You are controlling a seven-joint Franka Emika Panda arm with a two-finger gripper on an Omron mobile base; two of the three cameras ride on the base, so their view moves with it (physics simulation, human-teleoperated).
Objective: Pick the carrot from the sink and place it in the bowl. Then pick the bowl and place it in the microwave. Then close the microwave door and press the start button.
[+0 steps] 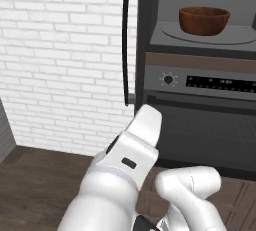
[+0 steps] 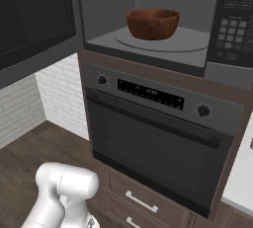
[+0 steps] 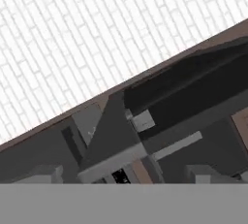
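Note:
The reddish-brown bowl (image 1: 204,20) (image 2: 152,23) stands on the round turntable plate inside the microwave (image 1: 200,39) (image 2: 148,44). The microwave door (image 2: 34,19) is swung wide open to the left; in the left base view it is edge-on, with its long dark handle (image 1: 125,40) in front of the brick wall. The carrot and the sink are out of view. My gripper (image 3: 125,177) is open, its fingertips (image 3: 46,173) wide apart with nothing between them, facing the brick wall and tilted dark panels.
Below the microwave sits an oven (image 2: 153,138) with a knob (image 1: 168,79), a display and a horizontal bar handle. The microwave keypad (image 2: 232,29) is at the right. Drawers (image 2: 141,201) lie under the oven. A white brick wall (image 1: 60,50) is left.

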